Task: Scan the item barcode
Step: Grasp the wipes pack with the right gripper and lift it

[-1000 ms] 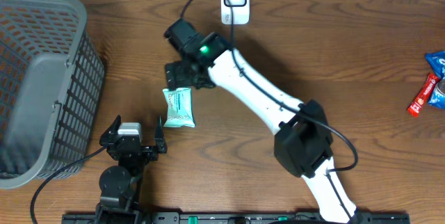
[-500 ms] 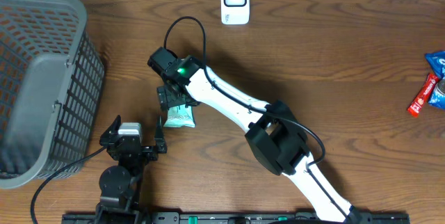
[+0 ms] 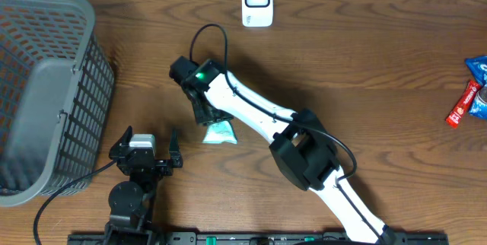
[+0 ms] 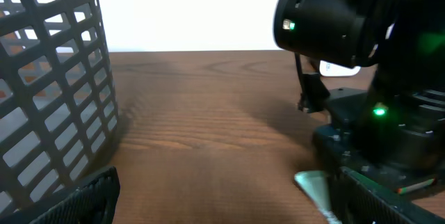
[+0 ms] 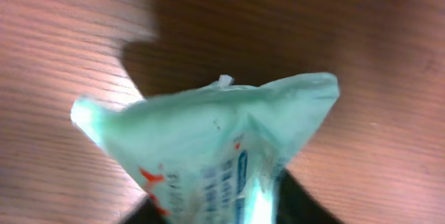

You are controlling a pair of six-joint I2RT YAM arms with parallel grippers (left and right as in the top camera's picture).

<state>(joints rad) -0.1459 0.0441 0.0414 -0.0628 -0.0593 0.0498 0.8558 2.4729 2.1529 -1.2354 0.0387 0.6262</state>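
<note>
One mint-green packet (image 3: 221, 132) sits mid-frame over the counter (image 3: 380, 47), crumpled in the clenched right claw (image 3: 207, 114). The left claw (image 3: 150, 132), lower left, is spread wide around nothing. One basket (image 3: 99, 85) stands at left, one scanner (image 3: 257, 1) at top centre, and three snacks (image 3: 463, 104) at far right.

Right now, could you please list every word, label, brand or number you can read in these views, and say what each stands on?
Nothing can be read with certainty.
On the mint-green packet: blue and red print, too blurred to read.
On the red bar at the overhead view's right edge: white lettering, too small to read.
On the blue packets beside it: print too small to read.
On the white scanner: no lettering visible.
</note>
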